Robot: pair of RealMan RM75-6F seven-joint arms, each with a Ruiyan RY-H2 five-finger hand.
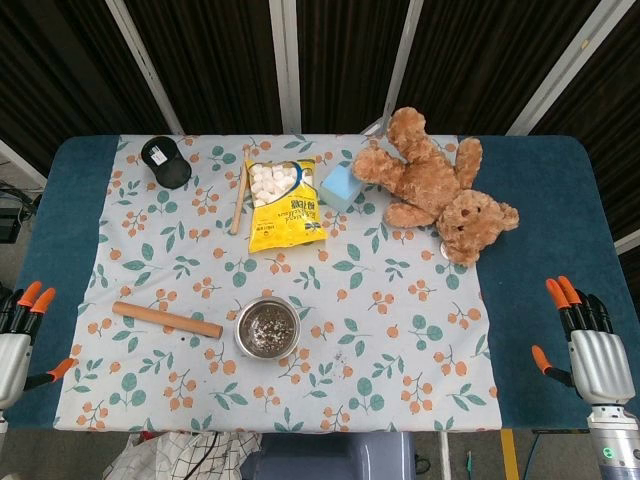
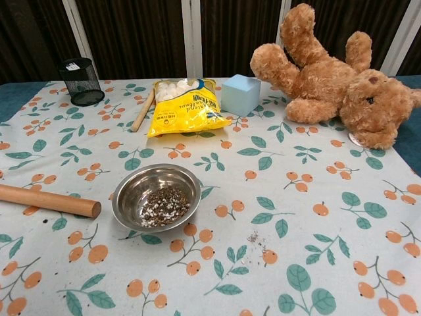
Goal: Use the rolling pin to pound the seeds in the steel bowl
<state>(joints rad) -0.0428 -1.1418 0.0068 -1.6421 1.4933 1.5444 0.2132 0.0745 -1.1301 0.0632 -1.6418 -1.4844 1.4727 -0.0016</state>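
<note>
A wooden rolling pin lies flat on the patterned cloth, just left of the steel bowl. In the chest view the rolling pin points its end at the steel bowl, which holds dark and pale seeds. A few seeds are scattered on the cloth to the bowl's right. My left hand hangs open over the table's left side, fingers apart. My right hand is open over the right side. Neither hand touches anything, and neither shows in the chest view.
A yellow bag of marshmallows, a thin wooden stick, a black mesh cup, a light blue block and a brown teddy bear occupy the far half of the table.
</note>
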